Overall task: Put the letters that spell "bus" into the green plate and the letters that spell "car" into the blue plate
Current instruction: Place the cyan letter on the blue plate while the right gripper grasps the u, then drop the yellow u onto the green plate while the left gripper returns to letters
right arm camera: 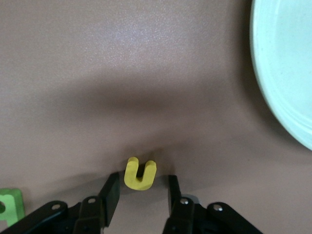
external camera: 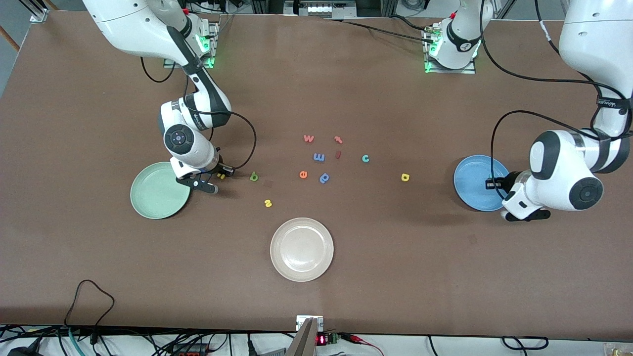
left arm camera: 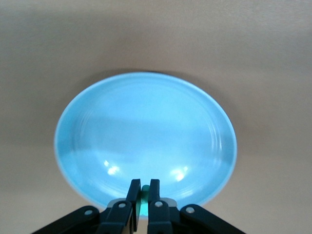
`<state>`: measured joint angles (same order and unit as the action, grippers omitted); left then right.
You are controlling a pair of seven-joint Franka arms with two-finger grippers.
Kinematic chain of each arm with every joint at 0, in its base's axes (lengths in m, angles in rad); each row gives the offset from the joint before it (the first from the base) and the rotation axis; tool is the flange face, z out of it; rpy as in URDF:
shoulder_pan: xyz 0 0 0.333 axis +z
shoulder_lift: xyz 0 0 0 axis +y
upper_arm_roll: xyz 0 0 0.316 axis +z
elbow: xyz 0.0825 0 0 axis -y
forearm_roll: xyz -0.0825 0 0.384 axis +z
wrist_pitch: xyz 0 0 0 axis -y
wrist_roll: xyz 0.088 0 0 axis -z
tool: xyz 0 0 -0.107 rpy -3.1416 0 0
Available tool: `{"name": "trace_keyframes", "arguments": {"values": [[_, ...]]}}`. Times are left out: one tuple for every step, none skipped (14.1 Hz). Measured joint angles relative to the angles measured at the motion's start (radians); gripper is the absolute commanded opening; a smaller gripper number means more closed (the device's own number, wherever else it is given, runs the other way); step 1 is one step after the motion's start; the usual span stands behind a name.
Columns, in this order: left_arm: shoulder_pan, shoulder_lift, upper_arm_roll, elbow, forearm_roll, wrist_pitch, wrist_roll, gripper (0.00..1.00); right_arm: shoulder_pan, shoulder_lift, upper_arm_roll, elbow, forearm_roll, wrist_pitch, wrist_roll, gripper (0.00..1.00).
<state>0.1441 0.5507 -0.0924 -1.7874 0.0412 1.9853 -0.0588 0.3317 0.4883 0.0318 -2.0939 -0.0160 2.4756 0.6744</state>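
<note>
My right gripper [external camera: 222, 174] [right arm camera: 141, 187] is down at the table beside the green plate [external camera: 159, 190] [right arm camera: 287, 73]. It is open, with the yellow "u" [external camera: 221, 175] [right arm camera: 140, 173] lying between its fingertips and a gap on each side. The green "b" [external camera: 253, 176] [right arm camera: 9, 204] and the yellow "s" [external camera: 268, 202] lie close by. My left gripper [external camera: 489, 184] [left arm camera: 145, 187] hangs over the blue plate [external camera: 474, 195] [left arm camera: 146, 131], shut on a thin teal letter [left arm camera: 145, 194] whose shape is hidden. The teal "c" [external camera: 365, 158] and the yellow "a" [external camera: 405, 177] lie on the table.
A cream-white plate [external camera: 301, 249] sits nearer the front camera, mid-table. A red "w" [external camera: 308, 138], red "t" [external camera: 338, 139], blue "m" [external camera: 319, 157], orange "e" [external camera: 303, 174] and blue "p" [external camera: 324, 177] are scattered mid-table.
</note>
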Motion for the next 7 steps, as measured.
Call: {"name": "trace_keyframes", "arguments": {"values": [[-0.004,0.004,-0.005,-0.044,0.000,0.072,0.000,0.01,0.001,0.000,0.000,0.001,0.000,0.000,0.000,0.28],[-0.008,0.009,-0.009,-0.079,0.000,0.121,0.000,0.02,0.002,0.000,0.000,0.001,0.000,0.000,0.000,0.25],[-0.011,0.012,-0.013,-0.102,0.000,0.145,0.000,0.28,0.002,-0.001,0.000,0.001,0.000,0.001,0.000,0.22],[-0.015,0.012,-0.015,-0.111,0.000,0.153,0.000,0.79,0.002,-0.001,0.000,0.001,0.000,0.001,0.001,0.19],[-0.016,0.012,-0.017,-0.111,0.000,0.156,0.001,1.00,0.002,-0.001,0.000,0.001,0.000,0.001,0.001,0.17],[-0.018,0.010,-0.018,-0.110,0.000,0.157,0.002,1.00,0.003,-0.001,0.000,0.001,0.000,0.001,0.001,0.16],[-0.018,0.007,-0.022,-0.107,0.000,0.157,0.004,1.00,0.003,-0.001,0.000,0.001,0.000,0.001,0.001,0.15]]}}
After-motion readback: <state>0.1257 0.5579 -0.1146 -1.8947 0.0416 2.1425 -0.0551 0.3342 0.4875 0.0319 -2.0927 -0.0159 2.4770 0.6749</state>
